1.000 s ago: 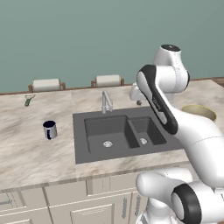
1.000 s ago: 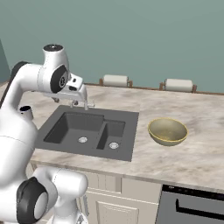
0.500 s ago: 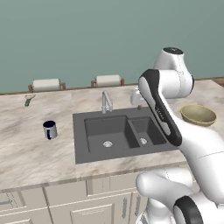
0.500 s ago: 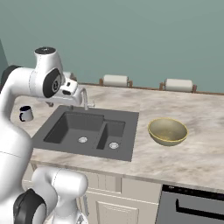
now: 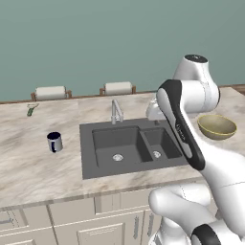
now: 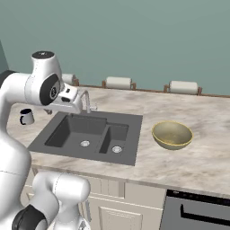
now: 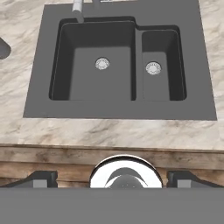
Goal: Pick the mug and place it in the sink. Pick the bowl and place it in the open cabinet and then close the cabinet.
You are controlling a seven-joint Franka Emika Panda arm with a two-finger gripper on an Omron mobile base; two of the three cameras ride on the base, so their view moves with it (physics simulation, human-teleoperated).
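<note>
While the arm rises from the lower right of the left base view, its hand hangs over the far right edge of the sink, just right of the chrome faucet. The gripper is mostly hidden behind the forearm here, so I cannot tell whether its jaws are apart or together. The mug stands upright on the marble counter well left of the sink, apart from the hand. The bowl sits on the counter right of the sink, clear of the arm. Two paper towel rolls lie along the far edge of the counter, and a small green item rests near the far left.

From the right base view, the gripper points toward the faucet, above the far left corner of the sink; its fingers are too small to judge. The mug stands on the counter left of the sink, not hidden by the arm. The bowl sits upright just right of the sink, near but not touching it. A black oven shows at the lower right, under the counter.

Looking through the hand view, the sink lies below with its large and small basins and two round drains. Two dark finger tips sit far apart at the bottom corners, so the jaws look spread wide with a round shape in view between them. A dark rounded shape at the left edge cannot be identified.
</note>
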